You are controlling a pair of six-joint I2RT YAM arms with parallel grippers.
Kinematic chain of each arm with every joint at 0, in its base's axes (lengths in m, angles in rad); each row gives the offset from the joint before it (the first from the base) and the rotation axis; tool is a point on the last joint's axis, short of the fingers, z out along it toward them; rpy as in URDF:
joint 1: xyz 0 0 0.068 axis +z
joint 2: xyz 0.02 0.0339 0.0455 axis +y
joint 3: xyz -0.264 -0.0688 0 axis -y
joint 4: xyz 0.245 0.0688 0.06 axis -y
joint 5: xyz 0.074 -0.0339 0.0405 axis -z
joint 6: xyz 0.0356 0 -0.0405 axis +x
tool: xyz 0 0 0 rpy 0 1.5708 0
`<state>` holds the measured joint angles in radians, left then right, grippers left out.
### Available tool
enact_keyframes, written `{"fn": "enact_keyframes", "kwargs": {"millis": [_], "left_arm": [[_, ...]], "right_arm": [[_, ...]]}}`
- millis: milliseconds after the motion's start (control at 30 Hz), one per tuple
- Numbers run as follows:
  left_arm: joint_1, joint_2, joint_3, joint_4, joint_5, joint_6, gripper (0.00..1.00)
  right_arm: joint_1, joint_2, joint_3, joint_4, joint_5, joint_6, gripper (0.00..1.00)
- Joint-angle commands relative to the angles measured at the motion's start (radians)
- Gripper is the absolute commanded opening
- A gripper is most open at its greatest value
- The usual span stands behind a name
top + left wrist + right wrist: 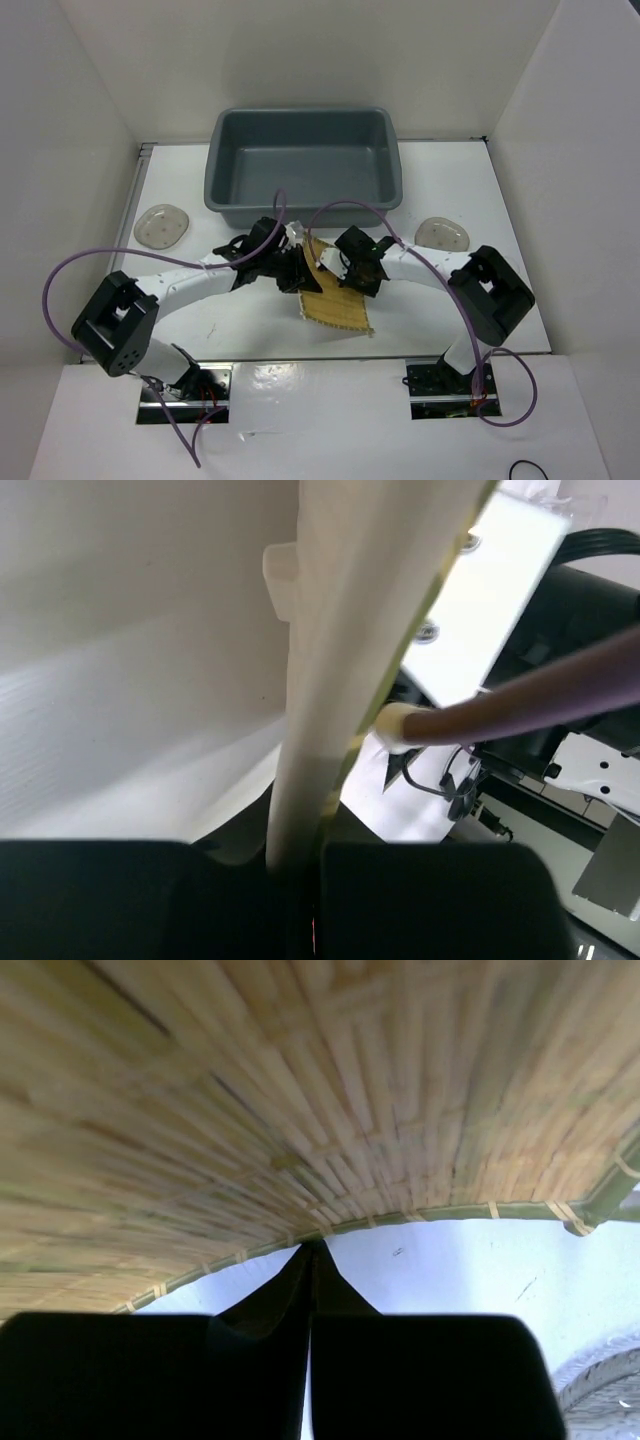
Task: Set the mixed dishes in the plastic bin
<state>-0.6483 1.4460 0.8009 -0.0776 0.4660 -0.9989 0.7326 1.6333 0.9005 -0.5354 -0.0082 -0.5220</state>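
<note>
Two grippers of mine meet at one mat (337, 300), in the middle of the table (240, 320) on the near side of the bin (305, 160). My left gripper (303, 865) is pinching it: from that wrist the mat shows edge-on, a pale strip running straight down into the narrow slit between my two black fingers. My right gripper (311, 1260) has its fingers pressed together, and their tips sit right at the mat's dark edging, with the woven bamboo arching over them (whether that edge is actually nipped between the tips, I cannot tell). From above, the mat is tilted, its left side up at my left gripper and the rest sloping down toward my right gripper. The bin lies just beyond the grippers. One small round plate (162, 224) rests on the table well off to my left, and another plate (443, 234) rests well off to my right.
</note>
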Motion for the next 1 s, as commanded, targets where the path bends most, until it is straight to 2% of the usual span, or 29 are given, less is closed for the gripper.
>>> {"fn": "enact_keyframes", "kwargs": {"millis": [0, 100, 233, 333, 367, 433, 467, 533, 567, 633, 667, 733, 767, 800, 867, 967], "left_arm": [[-0.045, -0.028, 0.073, 0.161, 0.071, 0.008, 0.01], [-0.045, -0.084, 0.073, 0.113, 0.039, 0.008, 0.0], [-0.045, -0.166, 0.075, -0.017, 0.017, 0.008, 0.0], [-0.045, -0.225, 0.099, -0.124, 0.017, 0.008, 0.0], [-0.045, -0.26, 0.113, -0.142, 0.017, 0.008, 0.0], [-0.025, -0.298, 0.122, -0.152, 0.017, -0.02, 0.0], [-0.016, -0.333, 0.123, -0.152, 0.017, -0.02, 0.0], [0.028, -0.358, 0.162, -0.143, 0.046, -0.052, 0.0], [0.045, -0.358, 0.188, -0.143, 0.062, -0.052, 0.0], [0.111, -0.305, 0.306, -0.143, 0.1, -0.052, 0.0], [0.136, -0.279, 0.357, -0.143, 0.115, -0.037, 0.0], [0.209, -0.18, 0.469, -0.166, 0.155, -0.003, 0.0], [0.237, -0.136, 0.588, -0.175, 0.175, 0.008, 0.0], [0.29, -0.092, 0.645, -0.2, 0.195, 0.017, 0.0], [0.334, 0.057, 0.757, -0.247, 0.25, 0.04, 0.0], [0.355, 0.305, 1.057, -0.409, 0.243, 0.159, 0.0]], "right_arm": [[0.033, 0.059, -0.018, 0.072, -0.122, 0.002, 0.0], [0.033, 0.046, -0.028, 0.072, -0.11, 0.023, 0.0], [-0.042, -0.041, -0.038, 0.029, -0.146, 0.047, 0.0], [-0.168, -0.163, -0.012, -0.014, -0.18, 0.056, 0.0], [-0.244, -0.246, -0.012, -0.014, -0.18, 0.056, 0.0], [-0.315, -0.331, 0.017, -0.023, -0.18, 0.047, 0.0], [-0.365, -0.401, 0.026, -0.023, -0.15, 0.047, 0.0], [-0.375, -0.441, 0.041, -0.023, -0.095, 0.065, 0.0], [-0.375, -0.45, 0.041, -0.023, -0.003, 0.103, 0.0], [-0.364, -0.451, 0.041, -0.023, 0.112, 0.16, 0.0], [-0.364, -0.451, 0.041, -0.012, 0.223, 0.216, 0.0], [-0.364, -0.441, 0.032, -0.012, 0.301, 0.252, 0.0], [-0.364, -0.455, 0.017, 0.001, 0.324, 0.263, 0.0], [-0.364, -0.479, -0.003, 0.018, 0.361, 0.263, 0.0], [-0.364, -0.509, -0.041, 0.053, 0.413, 0.263, 0.0], [-0.354, -0.584, -0.098, 0.077, 0.487, 0.225, 0.0]]}}
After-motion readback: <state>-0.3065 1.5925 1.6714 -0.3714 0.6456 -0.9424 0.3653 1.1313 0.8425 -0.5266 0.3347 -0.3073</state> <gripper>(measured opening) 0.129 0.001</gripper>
